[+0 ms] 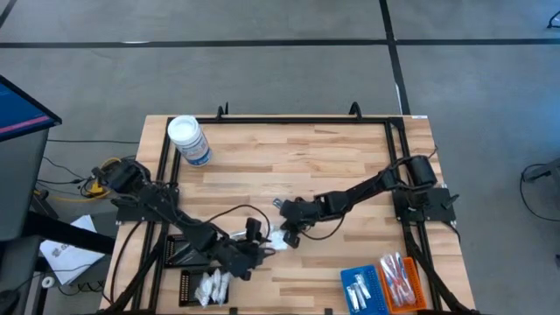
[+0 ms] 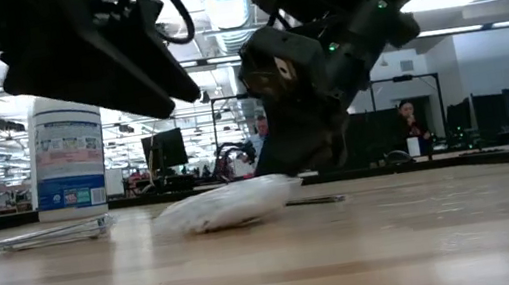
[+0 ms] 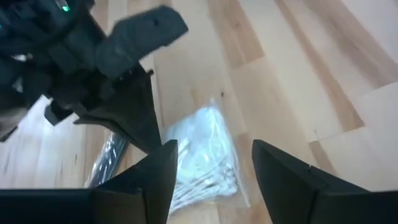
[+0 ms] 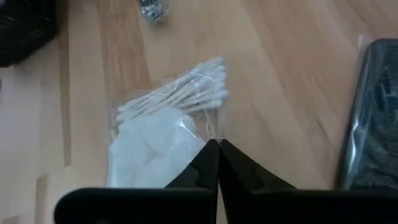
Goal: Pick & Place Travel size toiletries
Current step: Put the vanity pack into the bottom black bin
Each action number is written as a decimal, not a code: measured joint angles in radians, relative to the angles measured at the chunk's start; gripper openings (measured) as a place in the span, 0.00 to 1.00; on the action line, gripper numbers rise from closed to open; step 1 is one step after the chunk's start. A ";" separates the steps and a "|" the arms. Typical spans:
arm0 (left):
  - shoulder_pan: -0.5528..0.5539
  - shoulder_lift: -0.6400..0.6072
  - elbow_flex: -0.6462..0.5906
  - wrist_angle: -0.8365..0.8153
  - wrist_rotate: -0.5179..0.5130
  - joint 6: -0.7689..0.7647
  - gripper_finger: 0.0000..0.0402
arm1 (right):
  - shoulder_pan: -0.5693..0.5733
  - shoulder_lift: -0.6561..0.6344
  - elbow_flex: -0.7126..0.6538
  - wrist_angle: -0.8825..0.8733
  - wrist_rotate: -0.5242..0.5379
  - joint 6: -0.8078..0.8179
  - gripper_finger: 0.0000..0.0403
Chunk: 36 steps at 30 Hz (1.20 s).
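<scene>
In the middle of the pale wooden table lies a clear crinkly plastic sachet of white cotton swabs and pads, flat on the wood, and both dark arms crowd over it. The right tool has its two fingers pressed together, the tips touching or pinching the sachet's film at one edge; I cannot tell whether it truly grips. The left tool stands spread, one finger to each side of the sachet and well above it. Just beside the sachet lies a slim dark stick in a clear wrapper, and a small silvery piece sits a little farther off. I'd judge the sachet very light, soft and slippery, its film likely to buckle and slide rather than lift cleanly, so a pinch across the fuller swab end or the sealed edge looks best. Room around the sachet is tight, with both tools near each other and a clash possible. Away from it, the black tray at the table's near edge on the left arm's side already holds white sachets, the blue tray and orange tray sit side by side on the right arm's side, and the big white-lidded round jar stands far off by the back.
</scene>
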 joint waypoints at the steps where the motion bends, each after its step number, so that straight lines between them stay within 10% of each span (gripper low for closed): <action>1: 0.004 0.000 0.000 -0.004 0.008 -0.011 0.50 | -0.009 0.000 0.000 -0.002 -0.021 -0.001 0.00; 11: 0.022 0.004 0.000 -0.008 0.045 -0.037 0.43 | -0.054 0.137 0.012 0.093 -0.187 0.112 0.00; 36: 0.071 0.143 0.091 -0.182 0.182 -0.154 0.34 | -0.044 0.152 0.027 0.153 -0.218 0.081 0.00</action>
